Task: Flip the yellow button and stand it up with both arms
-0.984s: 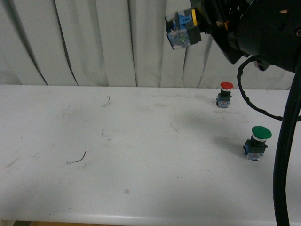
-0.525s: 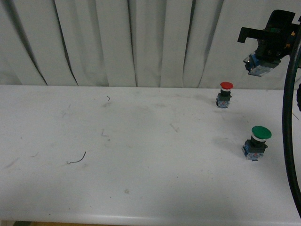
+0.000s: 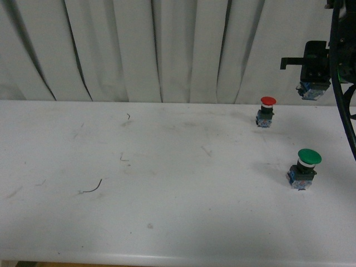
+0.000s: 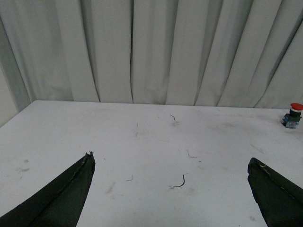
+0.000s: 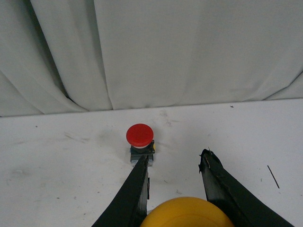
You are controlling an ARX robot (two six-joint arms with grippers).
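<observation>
My right gripper (image 3: 313,75) hangs high at the far right of the front view, above the table's back edge, and is shut on the yellow button (image 3: 311,90). Only the button's blue contact block shows there, below the fingers. In the right wrist view the yellow cap (image 5: 185,213) sits between the two black fingers (image 5: 131,194) of the gripper (image 5: 176,160). My left gripper (image 4: 170,163) is open and empty above the left part of the table, its two black fingertips (image 4: 83,168) wide apart. The left arm is out of the front view.
A red-capped button (image 3: 266,111) stands at the back right; it also shows in the right wrist view (image 5: 140,140) and the left wrist view (image 4: 293,114). A larger green-capped button (image 3: 305,167) stands nearer at the right. A small dark wire scrap (image 3: 92,187) lies at left. White curtain (image 3: 139,50) behind the table (image 3: 167,222).
My right gripper has swung with the yellow button from the upper middle of the front view to the far right and come lower. The red and green buttons have not moved.
</observation>
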